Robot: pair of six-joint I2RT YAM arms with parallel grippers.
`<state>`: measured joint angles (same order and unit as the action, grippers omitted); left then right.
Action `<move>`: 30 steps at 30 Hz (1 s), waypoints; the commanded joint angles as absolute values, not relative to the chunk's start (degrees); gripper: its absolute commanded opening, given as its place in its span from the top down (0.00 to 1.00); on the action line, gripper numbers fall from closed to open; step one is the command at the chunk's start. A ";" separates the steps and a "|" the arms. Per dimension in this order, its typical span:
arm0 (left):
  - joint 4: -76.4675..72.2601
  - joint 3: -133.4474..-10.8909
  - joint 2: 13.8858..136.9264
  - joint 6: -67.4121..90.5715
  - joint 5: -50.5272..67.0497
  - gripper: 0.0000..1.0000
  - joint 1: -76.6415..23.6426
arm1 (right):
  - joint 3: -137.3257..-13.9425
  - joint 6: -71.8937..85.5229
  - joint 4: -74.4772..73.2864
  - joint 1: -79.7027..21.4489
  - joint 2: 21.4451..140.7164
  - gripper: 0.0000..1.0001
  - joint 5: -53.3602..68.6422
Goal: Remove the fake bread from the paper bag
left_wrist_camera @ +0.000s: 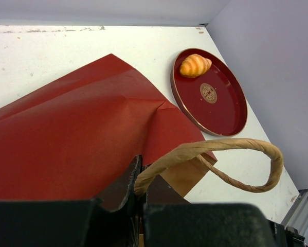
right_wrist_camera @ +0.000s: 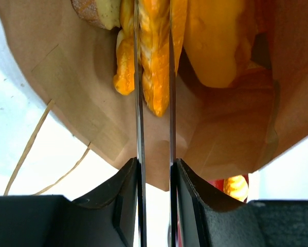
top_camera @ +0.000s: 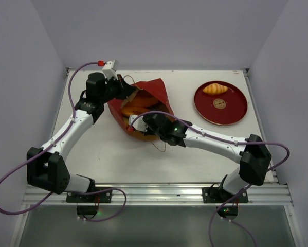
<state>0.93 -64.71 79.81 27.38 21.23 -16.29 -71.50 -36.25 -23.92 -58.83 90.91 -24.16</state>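
Your paper bag (top_camera: 155, 91) is on the table (top_camera: 118, 154), a little left of the middle and toward the far side. Its red outside is turned to the far side, and the brown inside is open to the top camera. Most of the fake bread (top_camera: 136, 110) is inside the bag, as golden-orange pieces packed close together.

Your left gripper (left_wrist_camera: 142, 177) is at the far left of the bag. It is fully closed on the brown looped handle (left_wrist_camera: 236, 145).

Your right gripper (right_wrist_camera: 155, 20) reaches into the mouth of the bag from the near right. Its fingers stand narrow, with a long braided loaf (right_wrist_camera: 155, 77) between them. I cannot tell whether they already press it or only stand beside it.

One croissant (top_camera: 215, 88) lies on the far part of the dark-red plate (top_camera: 231, 116). The plate is at the far right, apart from the bag.
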 commanded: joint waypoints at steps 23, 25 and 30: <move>1.74 -65.74 79.10 25.93 21.53 1.00 -14.50 | -62.05 -37.44 -27.33 -55.64 69.71 1.00 -10.29; 1.67 -65.65 79.19 26.10 21.62 1.00 -14.41 | -61.79 -37.27 -28.47 -55.02 68.39 1.00 -8.53; 1.49 -65.74 79.28 26.54 21.97 1.00 -14.24 | -61.17 -36.92 -30.06 -53.62 65.40 1.00 -5.54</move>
<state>1.32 -64.71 79.81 26.81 21.52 -14.90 -61.39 -37.06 -30.68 -54.33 68.01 -8.67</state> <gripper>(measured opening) 0.016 0.349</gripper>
